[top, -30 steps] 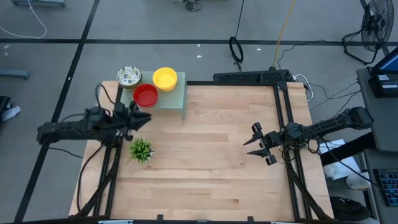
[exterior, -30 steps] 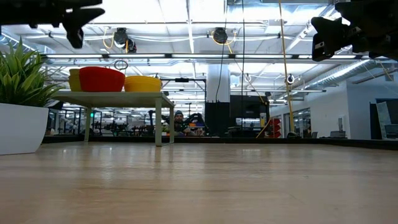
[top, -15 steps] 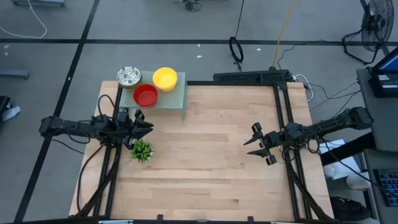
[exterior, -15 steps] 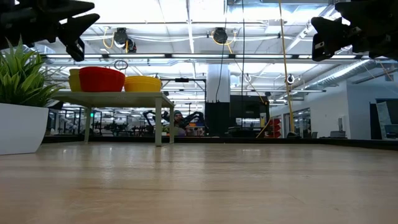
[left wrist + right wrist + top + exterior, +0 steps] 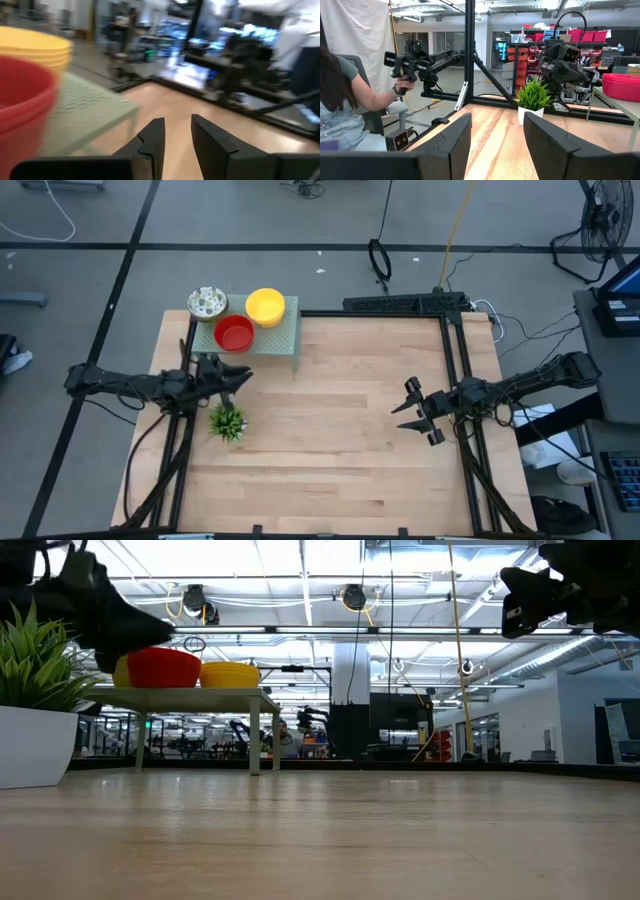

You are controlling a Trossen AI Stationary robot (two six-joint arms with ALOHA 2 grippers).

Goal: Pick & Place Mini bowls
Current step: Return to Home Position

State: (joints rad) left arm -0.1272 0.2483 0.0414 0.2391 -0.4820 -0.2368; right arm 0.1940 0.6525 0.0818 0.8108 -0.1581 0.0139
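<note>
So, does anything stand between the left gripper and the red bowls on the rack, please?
Nothing visible does. The left gripper hangs mostly shut beside the rack, and the gap to the red bowls is clear; the plant sits on the gripper's other side. The right gripper waits far off.

the light wooden table (image 5: 340,440) carries a pale green mesh rack (image 5: 282,340) at its far left corner and a small potted plant (image 5: 227,421) near its left edge. on the rack stand the red mini bowls (image 5: 234,333), yellow mini bowls (image 5: 265,305) and speckled white mini bowls (image 5: 207,302).
</note>
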